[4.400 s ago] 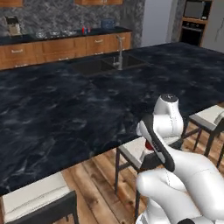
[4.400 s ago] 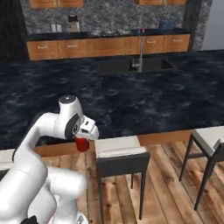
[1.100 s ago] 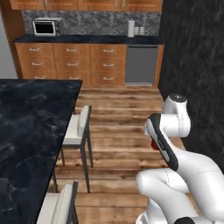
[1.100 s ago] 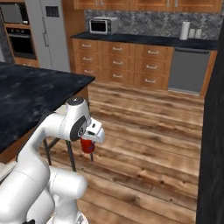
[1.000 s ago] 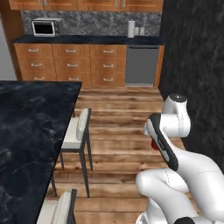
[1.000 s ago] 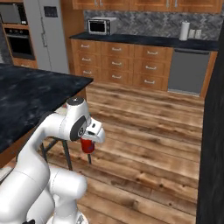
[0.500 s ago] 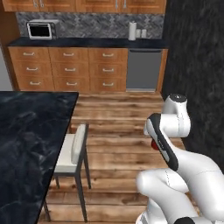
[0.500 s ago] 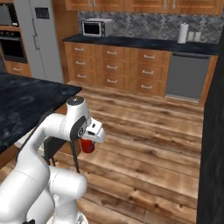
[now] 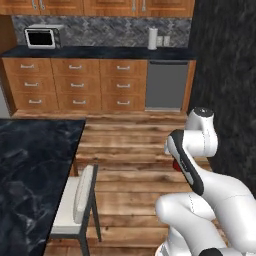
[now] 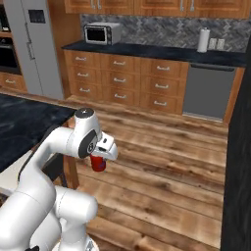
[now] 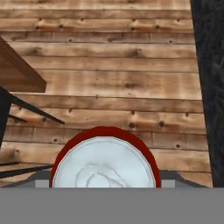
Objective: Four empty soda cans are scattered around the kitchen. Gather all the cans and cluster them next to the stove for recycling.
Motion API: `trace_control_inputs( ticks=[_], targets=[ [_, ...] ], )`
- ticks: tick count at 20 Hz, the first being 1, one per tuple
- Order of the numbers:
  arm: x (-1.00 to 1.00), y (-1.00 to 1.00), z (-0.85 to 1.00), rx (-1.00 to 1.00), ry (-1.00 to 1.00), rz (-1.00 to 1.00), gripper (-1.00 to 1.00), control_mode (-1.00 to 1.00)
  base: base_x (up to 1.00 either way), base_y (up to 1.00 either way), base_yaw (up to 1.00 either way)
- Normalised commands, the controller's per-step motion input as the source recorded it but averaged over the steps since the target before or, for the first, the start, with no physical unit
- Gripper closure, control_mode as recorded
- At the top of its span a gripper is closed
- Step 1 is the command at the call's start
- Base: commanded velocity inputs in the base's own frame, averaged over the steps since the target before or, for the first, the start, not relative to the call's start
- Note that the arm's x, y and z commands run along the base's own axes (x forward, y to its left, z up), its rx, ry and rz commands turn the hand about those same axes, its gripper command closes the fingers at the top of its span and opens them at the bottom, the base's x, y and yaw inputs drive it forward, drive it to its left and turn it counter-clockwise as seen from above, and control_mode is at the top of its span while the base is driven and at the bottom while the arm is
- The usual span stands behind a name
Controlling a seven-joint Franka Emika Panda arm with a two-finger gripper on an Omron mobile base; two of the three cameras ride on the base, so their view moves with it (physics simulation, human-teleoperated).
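A red soda can (image 10: 98, 163) with a silvery top (image 11: 104, 168) hangs upright above the wooden floor, and my gripper (image 10: 99, 160) is shut on it, close in front of my body. In the left base view just a red sliver of the can (image 9: 176, 165) peeks out behind my forearm. In the hand view the can sits between the fingertips. The stove and the other cans are out of view.
The dark island counter (image 9: 30, 165) with a chair (image 9: 76, 200) is at the left. Ahead stand wooden drawers, a grey dishwasher (image 9: 165, 85), a silver toaster oven (image 9: 42, 37) and a paper towel roll (image 9: 152, 37). A dark wall (image 9: 225, 75) rises at the right, a fridge (image 10: 34, 49) far left.
The whole picture has shifted: the base has moved, so the island slid left and the back cabinets came nearer. The arm keeps its pose with the can held.
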Motion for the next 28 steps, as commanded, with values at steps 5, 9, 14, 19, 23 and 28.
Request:
trace_control_inputs(
  ticks=[5, 9, 14, 19, 23, 28],
  targets=[
    [0.0, 0.0, 0.0, 0.0, 0.0, 0.0, 1.0, 1.0, 0.75, 0.0, 0.0],
    [0.0, 0.0, 0.0, 0.0, 0.0, 0.0, 1.0, 1.0, 0.75, 0.0, 0.0],
    [0.0, 0.0, 0.0, 0.0, 0.0, 0.0, 1.0, 1.0, 0.75, 0.0, 0.0],
    [0.0, 0.0, 0.0, 0.0, 0.0, 0.0, 1.0, 1.0, 0.75, 0.0, 0.0],
    [0.0, 0.0, 0.0, 0.0, 0.0, 0.0, 1.0, 1.0, 0.75, 0.0, 0.01],
    [0.0, 0.0, 0.0, 0.0, 0.0, 0.0, 1.0, 1.0, 0.75, 0.02, 0.1]
  ],
)
